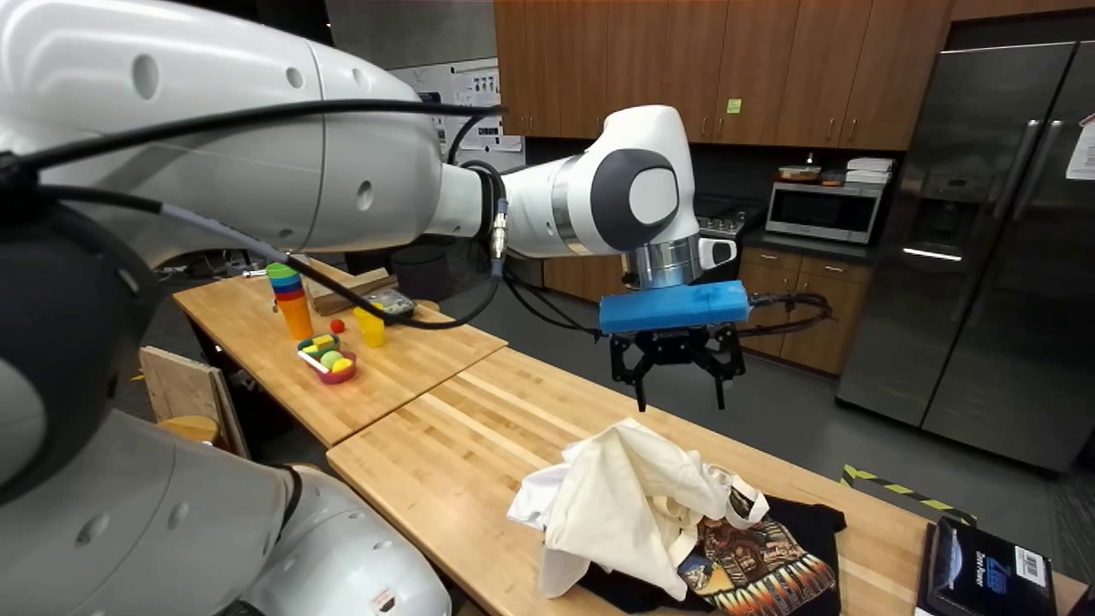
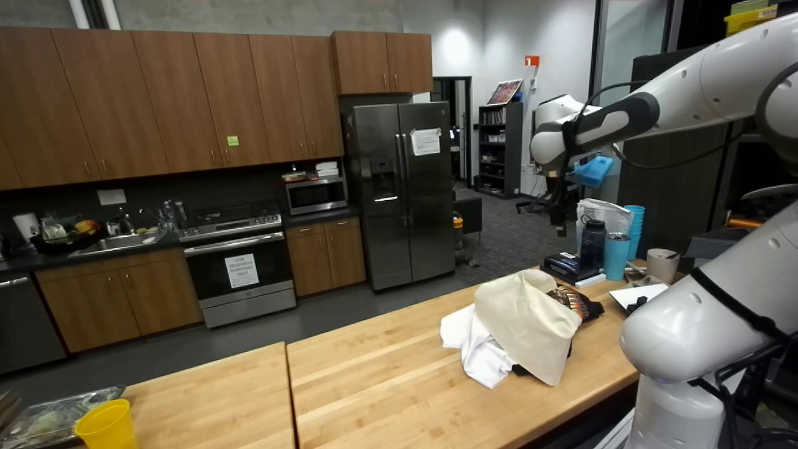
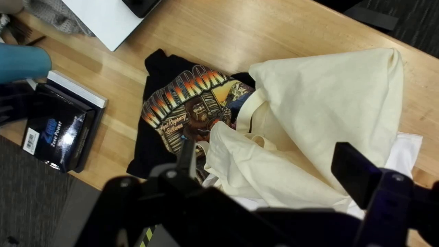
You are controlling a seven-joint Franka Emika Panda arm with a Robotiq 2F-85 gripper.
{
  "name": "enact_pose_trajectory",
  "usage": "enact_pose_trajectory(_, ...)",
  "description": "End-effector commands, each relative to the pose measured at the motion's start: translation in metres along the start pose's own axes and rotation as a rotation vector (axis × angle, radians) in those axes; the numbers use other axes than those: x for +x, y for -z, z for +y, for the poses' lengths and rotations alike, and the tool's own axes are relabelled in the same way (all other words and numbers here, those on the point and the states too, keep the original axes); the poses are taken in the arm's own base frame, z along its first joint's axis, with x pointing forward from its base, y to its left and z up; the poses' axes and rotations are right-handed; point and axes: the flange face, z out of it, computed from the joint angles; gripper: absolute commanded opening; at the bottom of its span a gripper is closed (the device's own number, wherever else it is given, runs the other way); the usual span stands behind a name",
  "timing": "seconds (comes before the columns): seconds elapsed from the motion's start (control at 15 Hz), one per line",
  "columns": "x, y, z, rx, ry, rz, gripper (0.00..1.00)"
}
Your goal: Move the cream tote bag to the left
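The cream tote bag (image 1: 616, 513) lies crumpled on the wooden table, on top of a black shirt with a colourful print (image 1: 766, 560) and a white cloth (image 1: 535, 496). The bag also shows in an exterior view (image 2: 527, 324) and in the wrist view (image 3: 329, 92), where its straps and opening face the printed shirt. My gripper (image 1: 681, 405) is open and empty. It hangs above the bag and apart from it. In the wrist view the gripper (image 3: 265, 154) has its fingers wide apart, with the bag below and between them. The gripper (image 2: 559, 229) also shows side-on in an exterior view.
A black box (image 3: 55, 127), a blue tumbler (image 2: 617, 257) and a dark bottle (image 2: 592, 245) stand beyond the shirt. A white flat object (image 3: 106, 22) lies near them. Cups (image 1: 295, 312) and bowls (image 1: 335, 366) stand on the adjoining table. A seam separates the two tabletops.
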Motion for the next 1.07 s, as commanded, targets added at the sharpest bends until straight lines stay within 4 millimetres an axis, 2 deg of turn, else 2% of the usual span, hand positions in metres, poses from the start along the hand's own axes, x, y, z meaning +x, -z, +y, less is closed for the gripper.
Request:
enact_pose_trajectory(0.0, 0.027, 0.013, 0.000, 0.188, 0.007, 0.054, 1.00)
enact_pose_trajectory(0.2, 0.077, 0.027, -0.013, 0.341, -0.057, -0.015, 1.00)
enact_pose_trajectory(0.27, 0.041, 0.019, -0.016, 0.277, -0.027, 0.042, 1.00)
enact_pose_trajectory(0.4, 0.066, 0.024, -0.018, 0.317, -0.039, 0.010, 1.00)
enact_pose_trajectory(0.53, 0.079, 0.020, -0.017, 0.322, -0.041, -0.013, 1.00)
enact_pose_trajectory(1.0, 0.078, 0.017, -0.011, 0.338, -0.051, -0.008, 1.00)
